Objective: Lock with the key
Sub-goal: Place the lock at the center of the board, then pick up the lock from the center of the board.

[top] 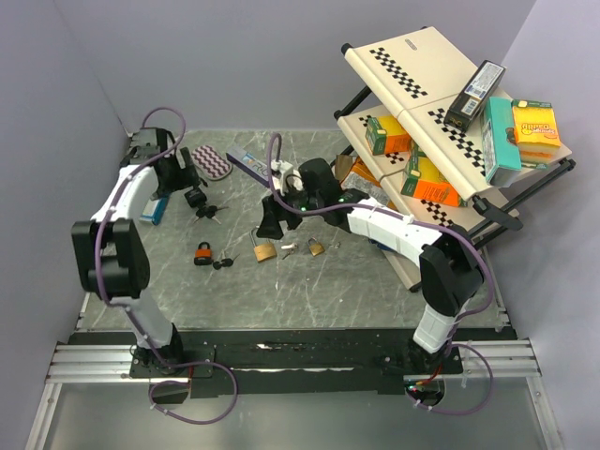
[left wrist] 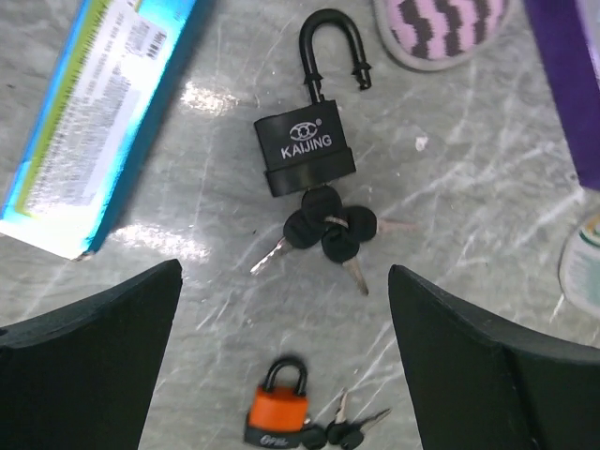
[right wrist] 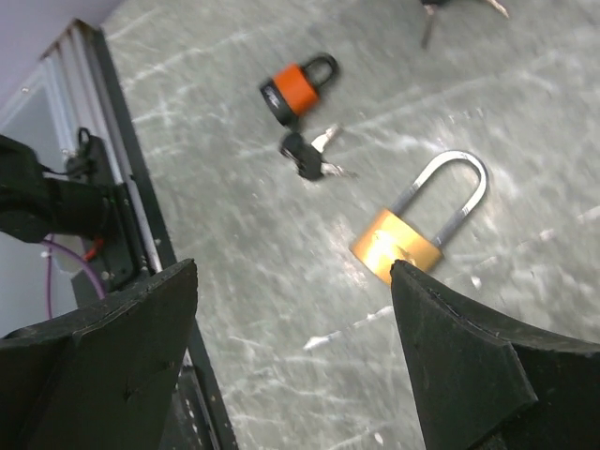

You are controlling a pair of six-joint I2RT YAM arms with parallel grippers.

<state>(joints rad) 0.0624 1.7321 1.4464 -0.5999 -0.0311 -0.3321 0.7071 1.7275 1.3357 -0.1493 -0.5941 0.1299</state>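
since the black padlock lies flat on the table with its shackle sprung out of the body and a bunch of keys at its base, i take it as the one to lock. the left claw is plainly the nearer: it hangs right above the lock, fingers wide apart with nothing between them. in the left wrist view the lock sits just ahead of the gap rather than inside it, roughly centred between the two fingers. its long axis runs from the shackle, farthest from the claw, to the keys, nearest, so it crosses the line between the fingers almost squarely, leaning a little. the shackle's free leg stands clear of its hole. the right claw is also spread and empty, over a brass padlock well apart from the black one. an orange padlock lies beyond the keys on the near side. my judgement: the left arm needs a small reach forward before closing across the body, while the right would have to cross over to help.
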